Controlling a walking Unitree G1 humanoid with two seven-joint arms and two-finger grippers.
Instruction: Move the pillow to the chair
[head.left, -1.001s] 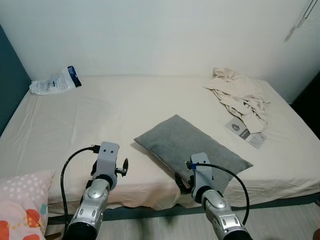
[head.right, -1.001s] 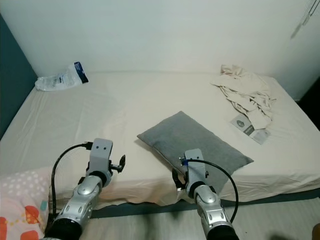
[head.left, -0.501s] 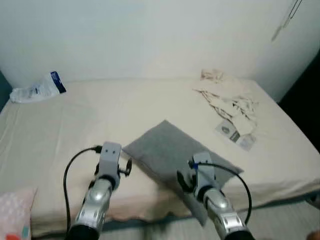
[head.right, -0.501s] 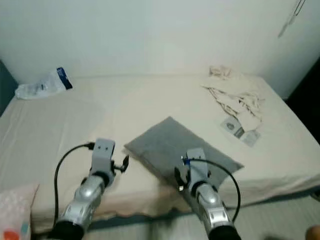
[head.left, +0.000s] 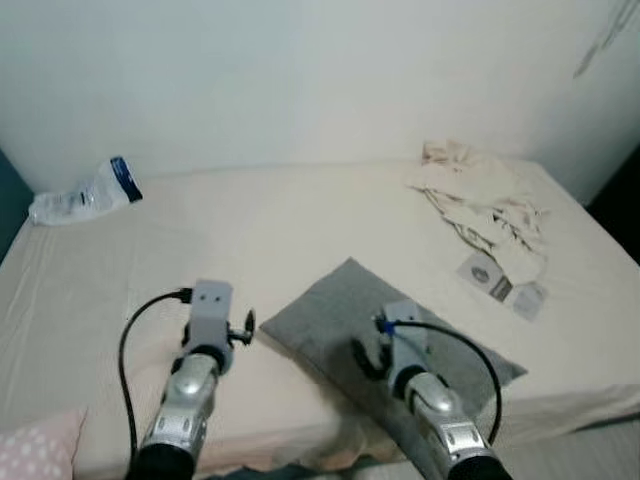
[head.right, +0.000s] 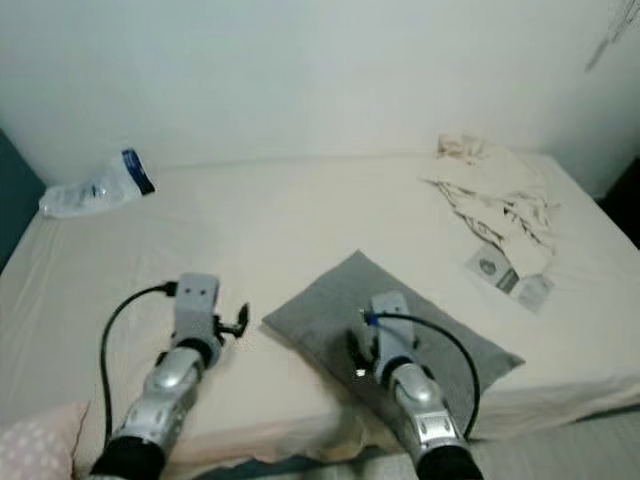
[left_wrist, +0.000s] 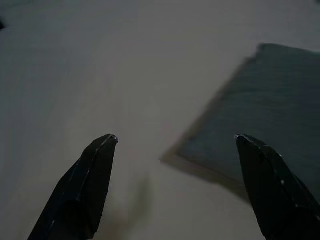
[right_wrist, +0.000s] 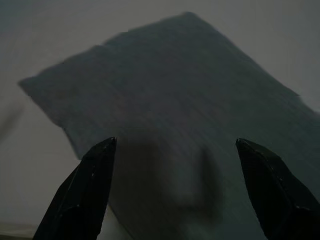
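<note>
A grey rectangular pillow (head.left: 340, 315) lies flat near the front edge of a cream bed (head.left: 220, 230), turned diagonally. My right gripper (right_wrist: 175, 145) hangs just above the pillow's near half, its fingers wide open with nothing between them. My left gripper (left_wrist: 175, 140) is open over the bare sheet to the left of the pillow (left_wrist: 270, 90), whose corner lies ahead of it. The left arm (head.left: 195, 375) and the right arm (head.left: 425, 390) both reach forward over the bed's front edge.
Crumpled beige cloth (head.left: 480, 195) and a small packet (head.left: 500, 285) lie at the bed's right side. A clear plastic bag with a blue end (head.left: 85, 195) rests at the far left by the white wall. A pink dotted cushion (head.left: 35, 450) sits at the lower left.
The camera has shifted, so the bed sits differently in the picture. Both grippers are further over the bed, the right one now above the pillow. Both stay open.
</note>
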